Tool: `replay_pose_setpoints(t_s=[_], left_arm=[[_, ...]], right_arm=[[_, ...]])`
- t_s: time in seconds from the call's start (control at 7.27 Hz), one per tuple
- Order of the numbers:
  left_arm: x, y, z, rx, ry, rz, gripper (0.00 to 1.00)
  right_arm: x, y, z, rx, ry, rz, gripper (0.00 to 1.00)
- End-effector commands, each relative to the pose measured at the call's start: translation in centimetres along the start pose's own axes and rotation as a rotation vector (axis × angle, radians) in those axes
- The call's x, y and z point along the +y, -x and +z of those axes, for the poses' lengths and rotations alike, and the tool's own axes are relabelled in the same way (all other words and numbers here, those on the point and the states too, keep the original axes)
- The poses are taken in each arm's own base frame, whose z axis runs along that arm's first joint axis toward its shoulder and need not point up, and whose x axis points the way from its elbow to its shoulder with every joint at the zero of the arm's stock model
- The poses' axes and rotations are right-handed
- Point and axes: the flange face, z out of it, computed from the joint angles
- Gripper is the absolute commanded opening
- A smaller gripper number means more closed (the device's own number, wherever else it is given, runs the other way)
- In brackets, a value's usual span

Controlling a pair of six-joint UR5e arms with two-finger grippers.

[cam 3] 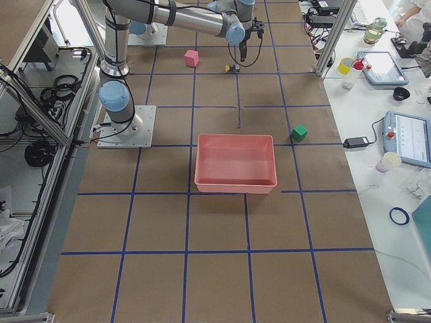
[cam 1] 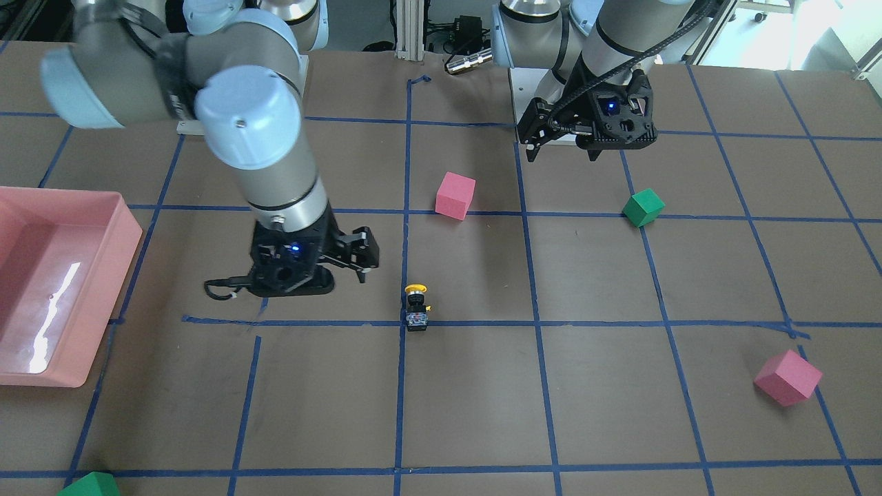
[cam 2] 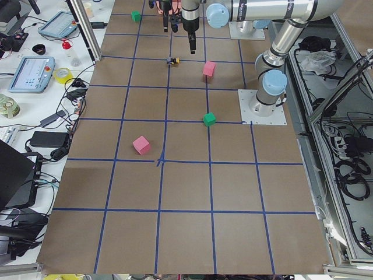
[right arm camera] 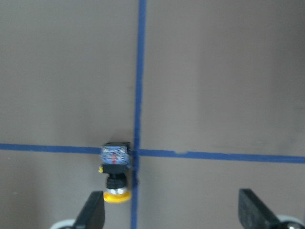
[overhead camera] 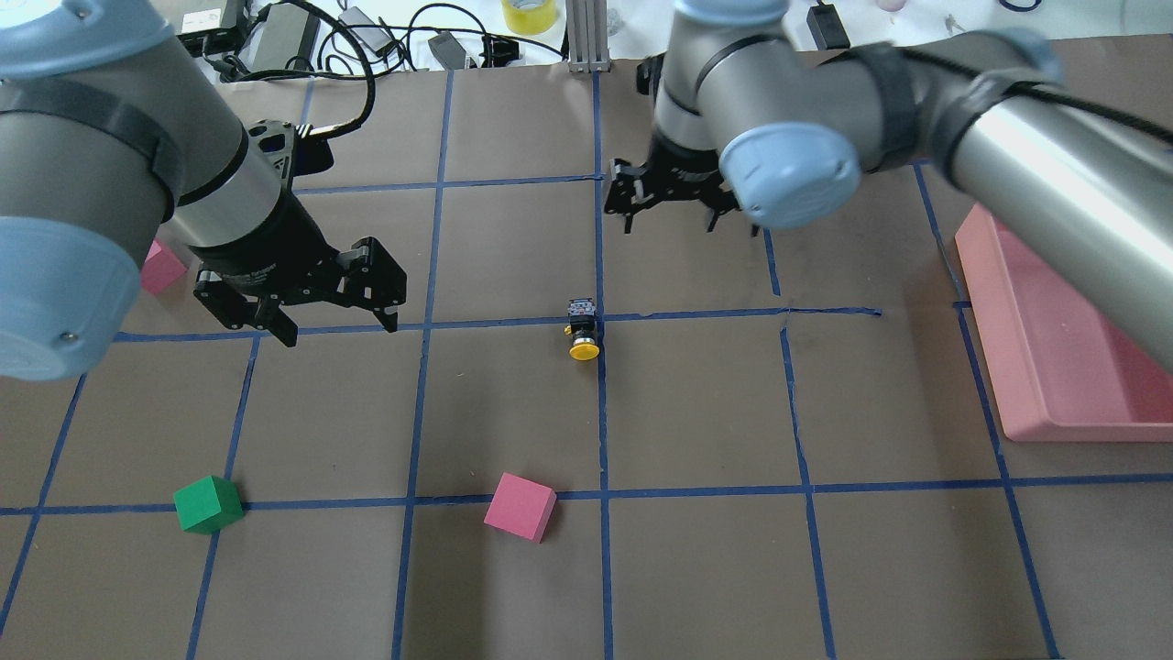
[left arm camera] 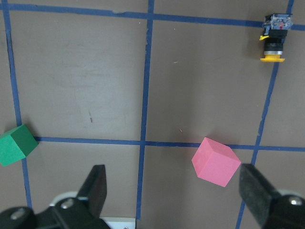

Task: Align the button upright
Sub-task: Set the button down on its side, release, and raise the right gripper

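Observation:
The button lies on its side on a blue tape crossing at the table's middle, its yellow cap pointing toward the robot and its grey-white base away. It also shows in the front view, the right wrist view and the left wrist view. My right gripper is open and empty, hovering just beyond the button and a little to its right; the button sits near its left finger. My left gripper is open and empty, hovering well left of the button.
A pink cube and a green cube sit on the robot's side of the button. Another pink cube is partly hidden behind the left arm. A pink tray stands at the right. A green cube is at the far corner.

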Motion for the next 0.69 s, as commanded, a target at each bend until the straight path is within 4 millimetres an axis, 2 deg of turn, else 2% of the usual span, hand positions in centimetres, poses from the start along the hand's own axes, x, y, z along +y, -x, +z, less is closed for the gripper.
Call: replay_pose_setpoints(t_s=[0.0,0.14,0.28,0.55], left_arm=[[3.2,-1.6,1.7,0.002,0.014,0.015,1.0],[3.7,-2.6,2.5,0.006,-0.013,0.037,1.0],[4.2,-3.4,4.5,0.009,-0.032,0.012,1.0],[5.7,-5.5,9.7,0.026,-0.112,0.065,1.0]], right_arm=[[6.2,-7.4,-10.9,0.059,0.114,0.016,1.0],[8.4,-8.3,-13.8,0.143,0.09,0.016,1.0],[8.5,-7.9,-14.0,0.129,0.082,0.013,1.0],[7.0,-7.3,-14.5,0.088,-0.044,-0.011,1.0]])
